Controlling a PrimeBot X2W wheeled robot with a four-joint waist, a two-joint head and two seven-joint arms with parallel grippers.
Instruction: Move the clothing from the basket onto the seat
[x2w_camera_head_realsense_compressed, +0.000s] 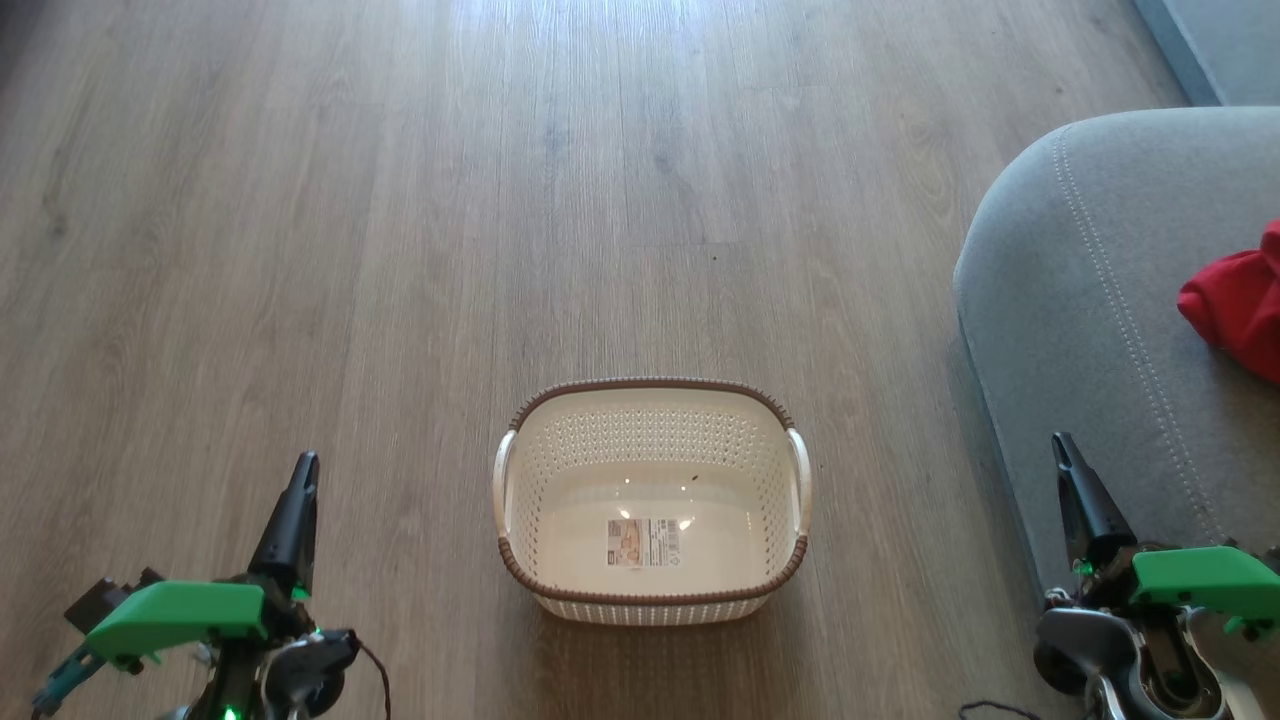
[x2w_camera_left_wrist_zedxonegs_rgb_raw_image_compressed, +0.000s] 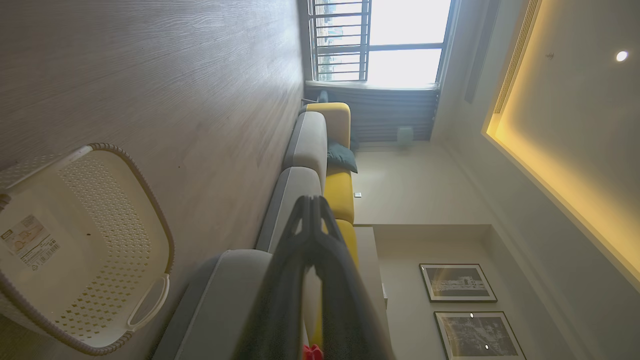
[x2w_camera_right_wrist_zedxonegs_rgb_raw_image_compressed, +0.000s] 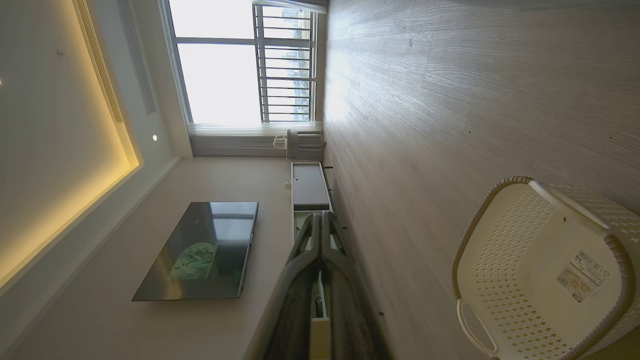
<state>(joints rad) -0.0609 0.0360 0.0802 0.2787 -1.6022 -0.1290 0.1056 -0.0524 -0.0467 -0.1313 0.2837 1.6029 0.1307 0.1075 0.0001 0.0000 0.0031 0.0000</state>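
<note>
The cream basket (x2w_camera_head_realsense_compressed: 650, 400) with a brown rim stands on the wood floor in the middle of the head view, holding nothing but its label; it also shows in the left wrist view as the basket (x2w_camera_left_wrist_zedxonegs_rgb_raw_image_compressed: 115, 200) and in the right wrist view as the basket (x2w_camera_right_wrist_zedxonegs_rgb_raw_image_compressed: 500, 240). The red clothing (x2w_camera_head_realsense_compressed: 1238, 300) lies on the grey seat (x2w_camera_head_realsense_compressed: 1080, 300) at the right edge. A sliver of the clothing (x2w_camera_left_wrist_zedxonegs_rgb_raw_image_compressed: 312, 352) shows behind my fingers. My left gripper (x2w_camera_head_realsense_compressed: 303, 470) is shut and holds nothing, left of the basket. My right gripper (x2w_camera_head_realsense_compressed: 1062, 448) is shut and holds nothing, over the seat's front edge.
Wood floor (x2w_camera_head_realsense_compressed: 500, 200) stretches ahead and to the left. A grey and yellow sofa (x2w_camera_left_wrist_zedxonegs_rgb_raw_image_compressed: 310, 150) runs toward a window (x2w_camera_left_wrist_zedxonegs_rgb_raw_image_compressed: 395, 40). A television (x2w_camera_right_wrist_zedxonegs_rgb_raw_image_compressed: 205, 250) and a low cabinet (x2w_camera_right_wrist_zedxonegs_rgb_raw_image_compressed: 307, 185) line the opposite wall.
</note>
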